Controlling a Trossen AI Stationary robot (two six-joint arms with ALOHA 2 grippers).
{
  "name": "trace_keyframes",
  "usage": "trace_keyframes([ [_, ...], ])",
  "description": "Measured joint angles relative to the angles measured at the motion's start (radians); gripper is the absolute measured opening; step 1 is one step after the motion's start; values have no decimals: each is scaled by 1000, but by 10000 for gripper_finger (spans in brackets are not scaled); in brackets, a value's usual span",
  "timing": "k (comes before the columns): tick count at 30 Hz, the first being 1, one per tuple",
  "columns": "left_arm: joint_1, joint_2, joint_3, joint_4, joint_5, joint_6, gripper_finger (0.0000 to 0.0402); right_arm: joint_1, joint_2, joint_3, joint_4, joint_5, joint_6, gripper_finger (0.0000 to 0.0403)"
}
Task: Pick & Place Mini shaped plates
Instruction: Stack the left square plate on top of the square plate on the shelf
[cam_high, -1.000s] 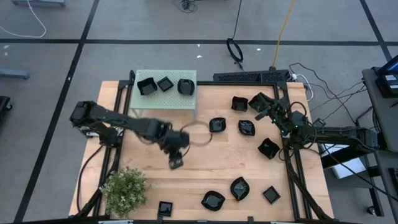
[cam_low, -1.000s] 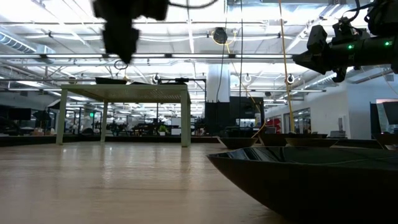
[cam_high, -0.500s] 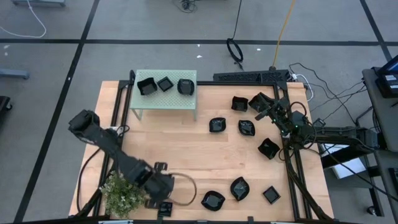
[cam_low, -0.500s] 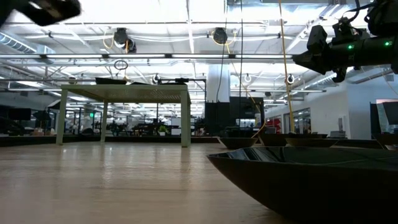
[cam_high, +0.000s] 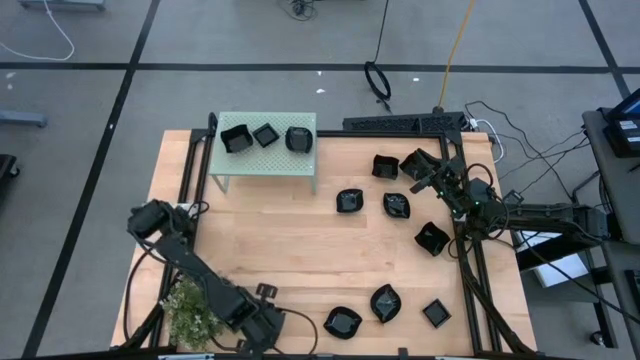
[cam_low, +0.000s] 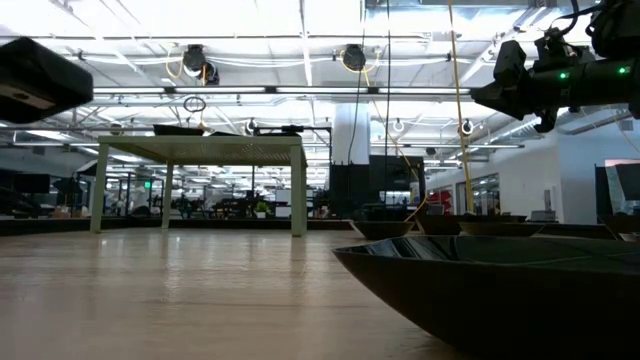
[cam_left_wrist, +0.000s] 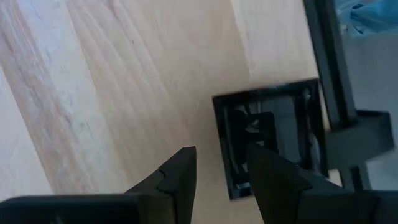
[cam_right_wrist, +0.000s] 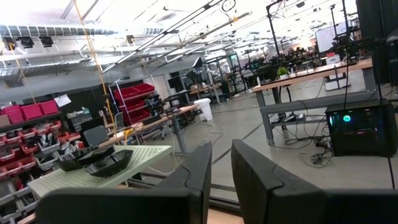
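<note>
**Left arm poised over a square dish at the table's near edge**

The left gripper (cam_high: 268, 325) hangs low at the near edge of the table, just beside the potted plant (cam_high: 200, 305). Its wrist view shows the jaws parted with nothing between them. Just beyond the fingertips (cam_left_wrist: 180, 177) lies a square plate (cam_left_wrist: 273, 137), flat on the wood by the dark table frame. The right gripper (cam_high: 432, 176) waits above the far right of the table — fingers only narrowly apart, holding nothing.

These dishes look glossy, hard and light. I'd expect them to be slick under the pads, apt to skid on the wood, and likely to chip if dropped. The best hold is probably across one raised rim wall, one finger inside and one outside, since the flat base offers no purchase.

Counting from above:
- Three mini shaped plates (cam_high: 266, 134) sit on the pale green stand (cam_high: 262, 165).
- Eight more are spread over the table's right half and near edge, among them a leaf-like one (cam_high: 385, 302).
- The square one under the left arm makes twelve I can see.
- There is one stand and one plant.
</note>
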Motion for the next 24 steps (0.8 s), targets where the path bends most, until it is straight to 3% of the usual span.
trace_keyframes([
  [18, 33, 19, -54, 51, -27, -67, 144, 0, 0, 0, 0, 0, 0, 52],
  [24, 56, 19, -54, 49, -27, -7, 92, 0, 0, 0, 0, 0, 0, 52],
])
